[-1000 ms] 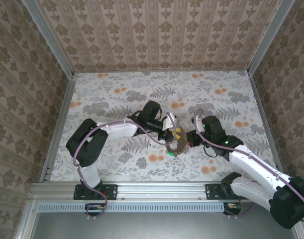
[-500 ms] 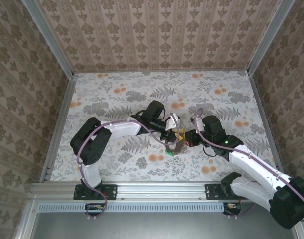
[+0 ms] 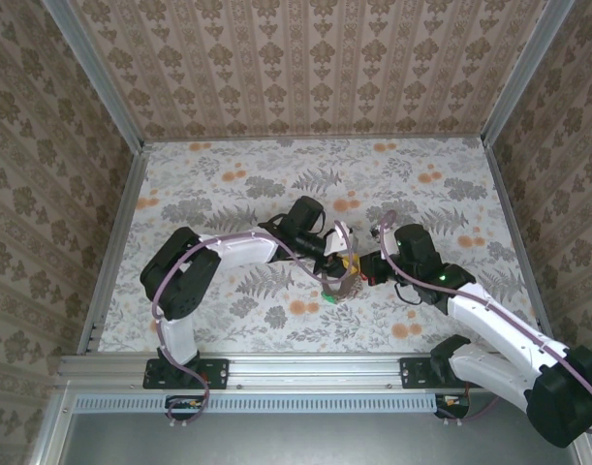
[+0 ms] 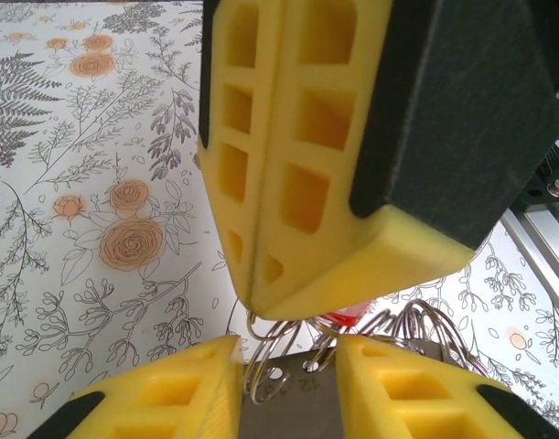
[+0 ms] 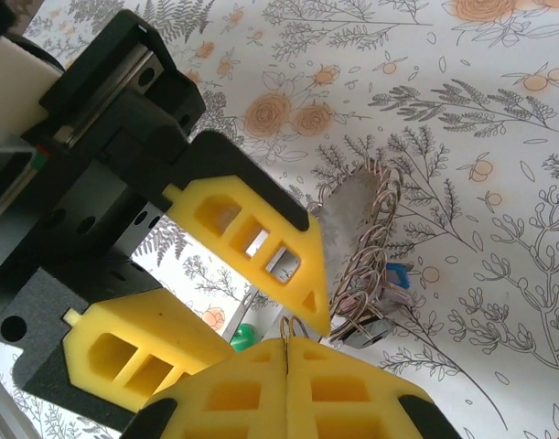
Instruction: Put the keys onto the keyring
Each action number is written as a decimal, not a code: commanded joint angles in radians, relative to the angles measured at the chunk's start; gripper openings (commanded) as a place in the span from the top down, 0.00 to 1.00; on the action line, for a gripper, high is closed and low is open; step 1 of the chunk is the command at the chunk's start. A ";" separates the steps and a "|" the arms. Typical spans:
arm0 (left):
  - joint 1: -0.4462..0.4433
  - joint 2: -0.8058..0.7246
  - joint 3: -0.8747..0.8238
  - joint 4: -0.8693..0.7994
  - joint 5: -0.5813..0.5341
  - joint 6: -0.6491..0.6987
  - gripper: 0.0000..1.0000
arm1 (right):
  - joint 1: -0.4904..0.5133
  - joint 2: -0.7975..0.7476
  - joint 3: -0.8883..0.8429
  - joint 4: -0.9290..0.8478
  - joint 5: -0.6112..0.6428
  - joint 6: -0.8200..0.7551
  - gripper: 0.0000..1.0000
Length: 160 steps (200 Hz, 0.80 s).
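Observation:
The keyring (image 5: 346, 227), a flat grey piece with numbered holes and a fringe of wire rings (image 5: 374, 240), hangs above mid-table (image 3: 344, 283). Keys with blue (image 5: 398, 273), green (image 5: 245, 337) and red (image 4: 353, 318) heads hang on it. My right gripper (image 5: 288, 352) is shut, pinching one wire ring at its tips; in the left wrist view its fingers (image 4: 288, 183) hang right above the rings. My left gripper (image 4: 288, 384) faces it (image 3: 338, 255), jaws apart on either side of the grey piece (image 4: 297, 402). Whether they press it is unclear.
The flowered table cover (image 3: 228, 184) runs to patterned walls (image 3: 305, 68) at the back and sides. A metal rail (image 3: 305, 368) crosses the near edge. Both arms meet at the middle of the table, wrists almost touching.
My left gripper has slid right and down onto the keyring, close against the right gripper, and its jaws have narrowed. The right gripper has stayed shut in place.

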 commanded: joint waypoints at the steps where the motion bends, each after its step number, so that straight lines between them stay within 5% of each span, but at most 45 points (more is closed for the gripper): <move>1: -0.007 0.007 0.034 -0.028 0.015 0.029 0.75 | -0.003 -0.022 0.014 0.039 -0.029 -0.008 1.00; 54: -0.007 -0.021 0.012 -0.020 -0.014 0.032 1.00 | -0.003 -0.037 0.017 -0.013 0.024 -0.026 1.00; 91: -0.007 -0.070 -0.046 0.049 -0.052 0.018 1.00 | -0.015 -0.025 0.036 -0.119 0.139 -0.028 1.00; 160: 0.007 -0.145 -0.156 0.267 -0.108 -0.068 1.00 | -0.031 0.102 0.092 -0.156 0.102 -0.019 1.00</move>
